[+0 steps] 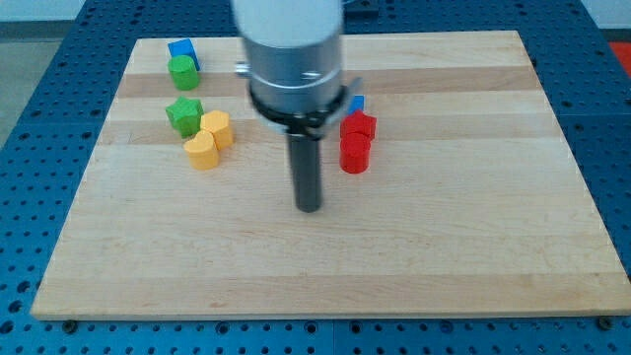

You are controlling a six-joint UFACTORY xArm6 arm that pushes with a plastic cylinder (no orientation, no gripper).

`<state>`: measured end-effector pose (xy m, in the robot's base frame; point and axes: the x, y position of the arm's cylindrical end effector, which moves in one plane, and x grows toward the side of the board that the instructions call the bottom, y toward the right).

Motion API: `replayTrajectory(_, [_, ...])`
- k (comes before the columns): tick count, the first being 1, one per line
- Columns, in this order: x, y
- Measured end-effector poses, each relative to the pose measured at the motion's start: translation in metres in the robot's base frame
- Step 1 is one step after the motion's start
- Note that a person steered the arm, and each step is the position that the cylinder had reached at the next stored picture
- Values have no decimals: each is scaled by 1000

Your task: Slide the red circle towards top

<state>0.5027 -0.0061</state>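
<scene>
The red circle [355, 155] is a red cylinder standing a little right of the board's middle. Another red block [359, 126], of a star-like shape, touches it on its top side. A small blue block [357, 103] peeks out just above that one, partly hidden by the arm. My tip [310, 207] rests on the board below and to the left of the red circle, with a clear gap between them.
At the view's upper left stand a blue block [182, 49], a green cylinder [182, 72], a green star-like block [183, 115] and two yellow blocks [217, 128] [201, 152]. The wooden board [473, 247] lies on a blue perforated table.
</scene>
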Motion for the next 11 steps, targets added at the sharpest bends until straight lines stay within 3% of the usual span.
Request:
replayTrajectory(3, [-37, 56])
replayTrajectory(6, [-78, 17])
replayTrajectory(8, [-79, -38])
replayTrajectory(11, [-121, -56])
